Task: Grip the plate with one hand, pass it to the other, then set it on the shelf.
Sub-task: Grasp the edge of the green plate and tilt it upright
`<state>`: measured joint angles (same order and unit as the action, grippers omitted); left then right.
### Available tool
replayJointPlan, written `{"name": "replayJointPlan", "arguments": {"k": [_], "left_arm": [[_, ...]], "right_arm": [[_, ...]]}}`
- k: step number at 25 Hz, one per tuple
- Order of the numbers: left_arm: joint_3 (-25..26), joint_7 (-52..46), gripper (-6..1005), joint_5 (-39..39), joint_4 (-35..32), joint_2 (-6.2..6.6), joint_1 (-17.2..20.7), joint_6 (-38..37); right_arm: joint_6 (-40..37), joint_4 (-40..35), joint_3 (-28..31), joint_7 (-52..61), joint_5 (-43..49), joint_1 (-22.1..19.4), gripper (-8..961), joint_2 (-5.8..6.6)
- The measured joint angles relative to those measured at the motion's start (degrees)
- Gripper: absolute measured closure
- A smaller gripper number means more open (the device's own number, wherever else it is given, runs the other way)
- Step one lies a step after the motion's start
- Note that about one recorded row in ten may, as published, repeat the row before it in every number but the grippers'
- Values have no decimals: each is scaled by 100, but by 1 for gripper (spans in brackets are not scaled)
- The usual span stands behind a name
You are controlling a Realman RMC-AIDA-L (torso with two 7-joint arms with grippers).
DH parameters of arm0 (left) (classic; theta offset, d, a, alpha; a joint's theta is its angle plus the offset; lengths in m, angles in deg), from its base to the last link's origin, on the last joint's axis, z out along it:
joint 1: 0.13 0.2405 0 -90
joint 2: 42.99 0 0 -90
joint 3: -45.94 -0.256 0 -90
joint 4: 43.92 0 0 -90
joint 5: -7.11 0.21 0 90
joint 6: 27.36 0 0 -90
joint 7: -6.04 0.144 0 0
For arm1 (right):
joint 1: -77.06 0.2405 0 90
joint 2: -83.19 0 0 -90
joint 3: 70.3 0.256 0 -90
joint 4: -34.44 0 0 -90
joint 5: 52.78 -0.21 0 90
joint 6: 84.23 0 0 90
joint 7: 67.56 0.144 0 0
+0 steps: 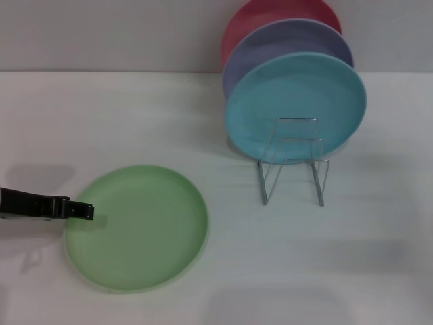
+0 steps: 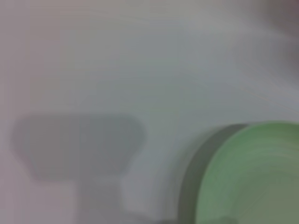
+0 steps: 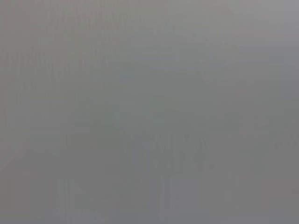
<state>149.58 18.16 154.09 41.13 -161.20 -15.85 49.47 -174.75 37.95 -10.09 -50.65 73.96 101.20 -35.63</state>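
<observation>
White tabletop (image 1: 379, 271) fills the head view, bounded at the far edge by a pale grey wall (image 1: 101, 34). At far left, the left gripper (image 1: 84, 211) enters from the left edge as a black, low, horizontal form, its tip at the left rim of the light green plate (image 1: 139, 227). Its fingers are not gripping the rim; whether they are spread or closed cannot be told. The plate lies flat on the near-left part of the table. In the left wrist view, an arc of the same plate (image 2: 254, 175) appears with a dark shadow along its edge, beside a blurred grey shadow (image 2: 79, 149) on the table. To the right and farther back stands the wire plate rack (image 1: 294, 162), its thin silver loops upright and its legs slanted toward the near side. Three plates stand on edge in it: a turquoise-blue plate (image 1: 295, 108) nearest, a lavender plate (image 1: 287, 44) behind it, and a pink-red plate (image 1: 270, 13) farthest. The nearest loops of the rack hold nothing. The green plate and the rack are well apart. The right gripper does not show; the right wrist view gives only uniform grey.
</observation>
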Motion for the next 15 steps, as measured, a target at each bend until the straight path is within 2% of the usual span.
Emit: {"name": "replayJointPlan", "arguments": {"k": [9,15], "left_arm": [[-60,-8,220,156,-298,0,-221,47],[-73,37,281,185,-446,0,-319,65]], "right_arm": [[3,1,6,-5,0,12,411,4],[3,11,9,-3,-1,12,411,7]]}}
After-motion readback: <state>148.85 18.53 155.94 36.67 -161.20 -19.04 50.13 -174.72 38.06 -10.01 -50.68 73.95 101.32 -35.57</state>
